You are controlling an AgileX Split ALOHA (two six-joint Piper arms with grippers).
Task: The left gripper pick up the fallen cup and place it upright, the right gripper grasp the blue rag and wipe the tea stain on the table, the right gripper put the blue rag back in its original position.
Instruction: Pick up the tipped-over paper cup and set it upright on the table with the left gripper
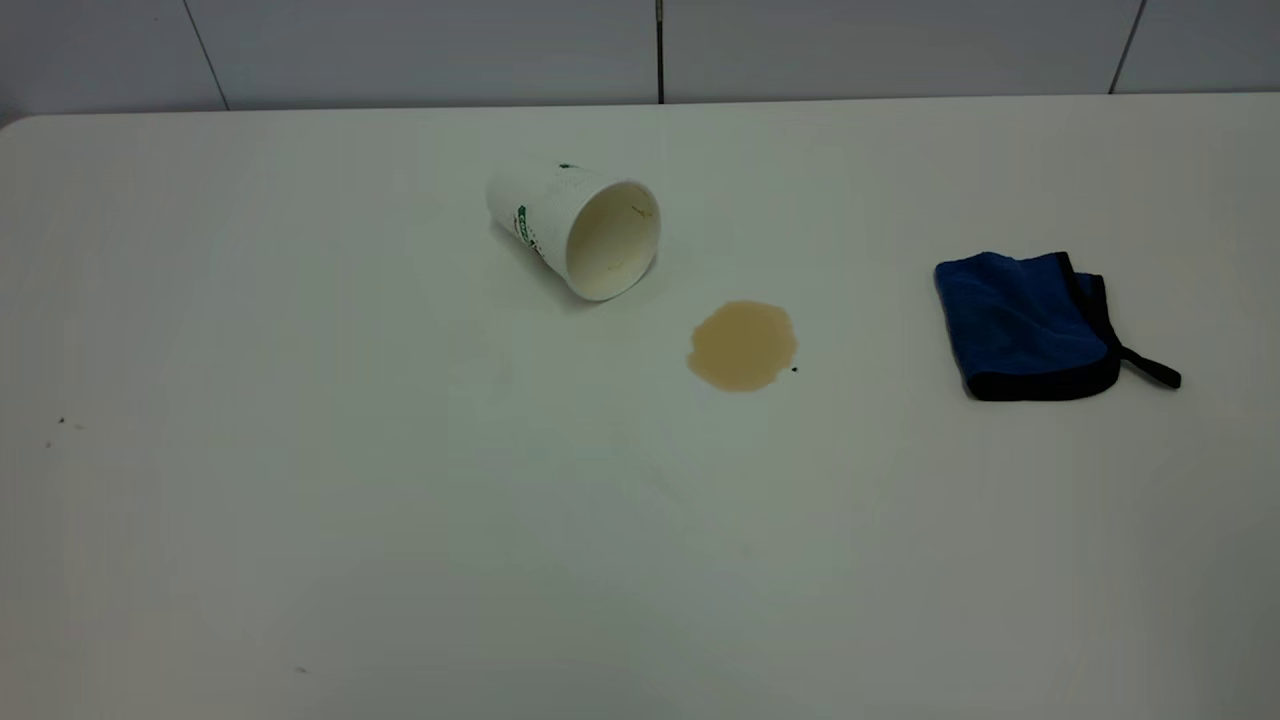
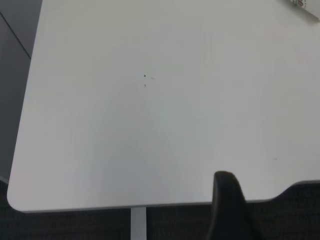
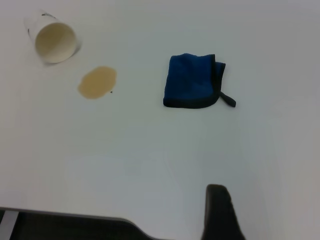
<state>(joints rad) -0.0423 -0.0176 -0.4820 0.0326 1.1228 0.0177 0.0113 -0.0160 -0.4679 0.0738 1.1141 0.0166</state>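
Observation:
The white paper cup (image 1: 575,225) lies on its side on the white table (image 1: 300,520), its tan-stained mouth facing the front right. The light-brown tea stain (image 1: 742,345) sits just to the front right of the mouth, apart from the cup. The folded blue rag (image 1: 1025,325) lies flat at the right, its black loop tail pointing right. Neither gripper shows in the exterior view. The right wrist view shows the cup (image 3: 52,37), the stain (image 3: 97,82) and the rag (image 3: 192,80) far from my right gripper (image 3: 220,210). My left gripper (image 2: 227,205) hangs over the table's edge, far from the cup.
A tiny black speck (image 1: 794,369) lies beside the stain. A few small dark specks (image 1: 60,422) mark the left side of the table. A tiled wall (image 1: 660,50) stands behind the far edge. The table's rounded corner (image 2: 15,202) shows in the left wrist view.

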